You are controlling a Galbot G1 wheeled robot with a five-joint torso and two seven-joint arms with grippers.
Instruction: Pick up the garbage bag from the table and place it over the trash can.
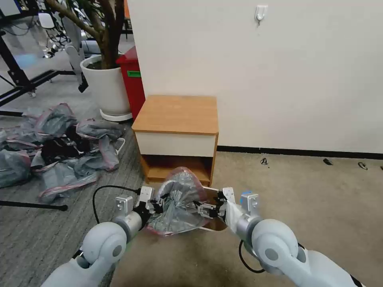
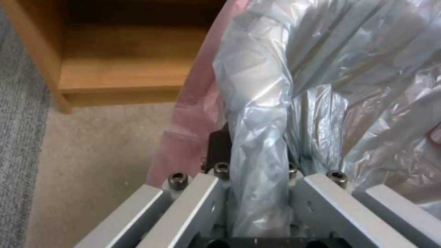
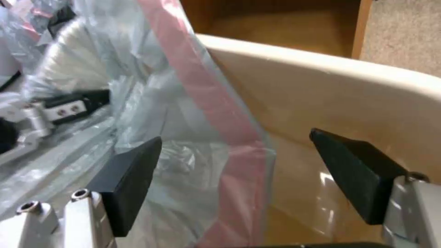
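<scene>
The garbage bag (image 1: 179, 197), crinkly grey plastic with a pink-red band, hangs bunched between my two grippers just in front of the table (image 1: 175, 113). My left gripper (image 1: 153, 207) is shut on a gathered fold of the garbage bag (image 2: 257, 113); in the left wrist view the gripper (image 2: 257, 155) has plastic running through its jaws. My right gripper (image 1: 206, 209) is open. In its wrist view the right gripper (image 3: 235, 137) has its black pads (image 3: 131, 179) standing apart on either side of the bag's pink rim (image 3: 239, 162). The cream trash can (image 3: 321, 75) sits under the bag, mostly covered (image 1: 215, 225).
A heap of similar grey-pink bags (image 1: 60, 147) lies on the floor to the left. Behind it stand a white plant pot (image 1: 105, 89) and a red bin (image 1: 133, 79). A white wall runs behind the table. Beige carpet spreads out to the right.
</scene>
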